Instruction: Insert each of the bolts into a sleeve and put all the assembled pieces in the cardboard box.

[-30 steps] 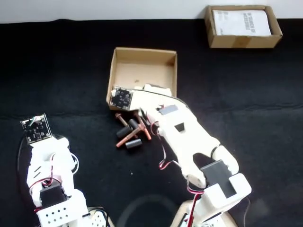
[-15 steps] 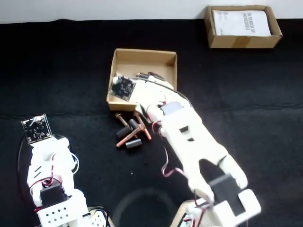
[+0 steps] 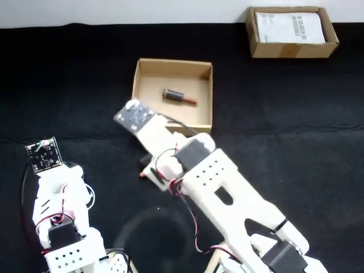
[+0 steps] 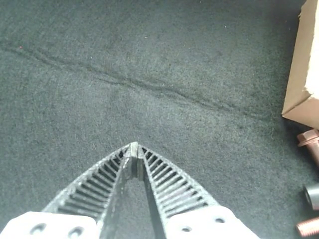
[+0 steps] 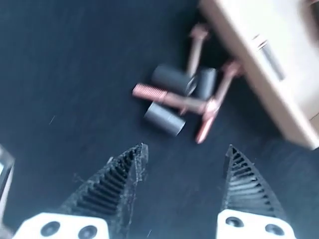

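High view: one assembled piece (image 3: 179, 96), a dark sleeve with a copper-coloured bolt end sticking out of it, lies on the floor of the cardboard box (image 3: 136, 85), toward its far wall. In the right wrist view three loose bolts (image 5: 169, 98) and three dark sleeves (image 5: 163, 118) lie in a tangle on the black cloth (image 3: 85, 74), just beside the box's outer wall; some touch or cross one another, and none is joined to another.

The right gripper (image 5: 187, 148) hangs above the cloth near this pile, its jaws spread wide with nothing between them. From above, the right arm (image 3: 216, 176) lies across most of the pile. The left gripper (image 4: 133, 145) is over bare cloth, well apart from the box, with its jaws pressed together at the tips and holding nothing; a corner of the box and a few of the loose parts sit off to its side.

At the table's far edge stands a second cardboard box (image 3: 333, 45) holding a white sheet (image 3: 290, 27), whose print is too small to read.
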{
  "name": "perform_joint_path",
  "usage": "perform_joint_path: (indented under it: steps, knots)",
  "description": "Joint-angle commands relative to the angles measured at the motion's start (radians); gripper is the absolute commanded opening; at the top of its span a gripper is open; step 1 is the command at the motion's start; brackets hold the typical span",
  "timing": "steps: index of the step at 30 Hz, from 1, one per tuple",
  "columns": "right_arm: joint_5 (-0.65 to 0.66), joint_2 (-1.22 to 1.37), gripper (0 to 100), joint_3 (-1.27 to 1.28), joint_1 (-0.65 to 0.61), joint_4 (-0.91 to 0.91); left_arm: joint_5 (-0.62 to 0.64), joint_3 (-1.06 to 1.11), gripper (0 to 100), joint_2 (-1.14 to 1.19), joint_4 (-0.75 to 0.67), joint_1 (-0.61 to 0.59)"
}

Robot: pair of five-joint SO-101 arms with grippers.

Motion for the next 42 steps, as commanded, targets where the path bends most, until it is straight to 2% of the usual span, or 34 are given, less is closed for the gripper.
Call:
perform_joint_path:
  steps: [1,4,5,13,21,29,39,42]
  knots:
    - [0.078,-0.002,22.7,-0.068,-0.028,0.107,0.002,0.016,2,-0.005,0.008,-0.008]
    - [0.387,0.054,22.7,-0.099,-0.051,0.199,0.002,0.016,2,-0.005,0.009,-0.008]
    - [0.454,0.077,22.7,-0.116,-0.053,0.216,0.002,0.016,2,-0.005,0.009,-0.008]
    - [0.628,0.289,22.7,-0.275,-0.042,0.217,0.002,0.016,2,-0.005,0.009,-0.01]
    - [0.689,0.498,22.7,-0.349,0.036,0.108,0.002,0.016,2,-0.007,0.009,-0.01]
    - [0.695,0.636,22.7,-0.349,0.073,0.028,0.002,0.016,3,-0.01,0.009,-0.024]
    - [0.687,0.711,22.7,-0.398,0.054,0.024,0.002,0.016,3,-0.01,0.006,-0.033]
    - [0.631,0.745,22.7,-0.44,0.016,0.028,0.002,0.016,3,-0.012,0.006,-0.033]
